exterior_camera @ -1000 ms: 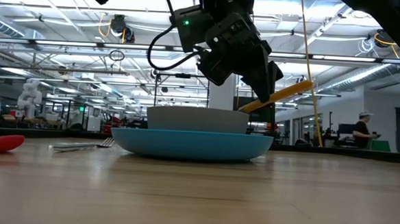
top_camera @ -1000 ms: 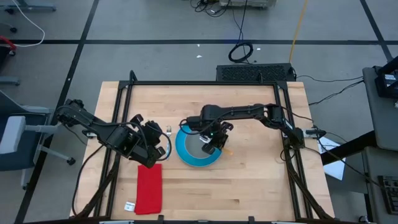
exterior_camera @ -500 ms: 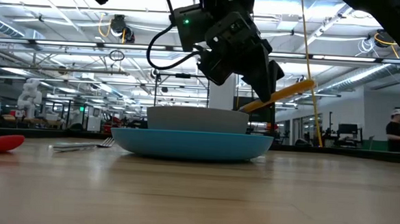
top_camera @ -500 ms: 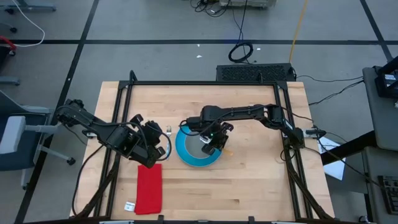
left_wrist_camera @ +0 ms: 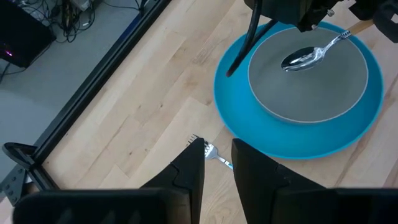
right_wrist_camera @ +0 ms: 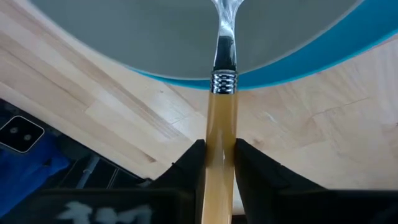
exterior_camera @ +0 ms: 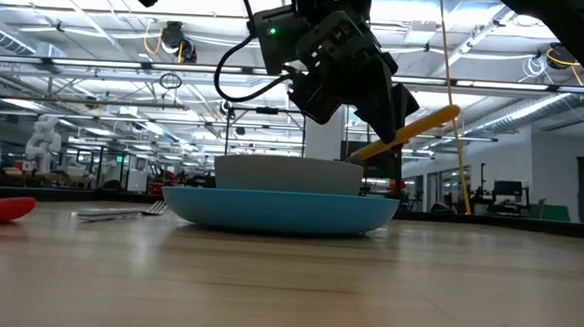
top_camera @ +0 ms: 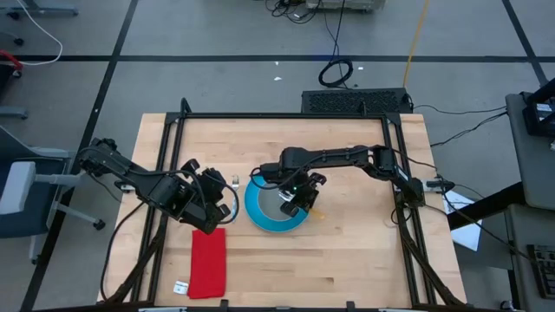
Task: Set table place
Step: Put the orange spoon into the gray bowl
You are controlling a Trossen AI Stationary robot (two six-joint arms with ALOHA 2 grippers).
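Note:
A round blue plate (top_camera: 260,217) lies at the middle of the wooden table (top_camera: 347,251), and a grey bowl (left_wrist_camera: 308,78) stands on it. My right gripper (top_camera: 301,200) is over the plate's right rim, shut on a spoon with an orange handle (exterior_camera: 411,131). The spoon's metal bowl (left_wrist_camera: 302,58) is down inside the grey bowl. A silver fork (left_wrist_camera: 210,151) lies flat on the table left of the plate. My left gripper (left_wrist_camera: 217,160) is open well above it, one finger on either side. My right gripper pinches the spoon's orange handle (right_wrist_camera: 221,124) between its two fingers, a little behind the metal collar. The fingers slant down from the left and cross the handle. The spoon is tilted, its free handle end (exterior_camera: 445,115) up and its metal end down in the bowl.
A folded red cloth (top_camera: 208,261) lies near the front left, with a small white tag (top_camera: 180,287) beside it. Black frame rails (top_camera: 286,115) run along the table's edges. Bare wood lies right of and in front of the plate.
My right gripper has tipped slightly, and the spoon's orange handle end stands a little higher than before, while its metal end stays in the grey bowl. My left gripper has kept still over the fork.

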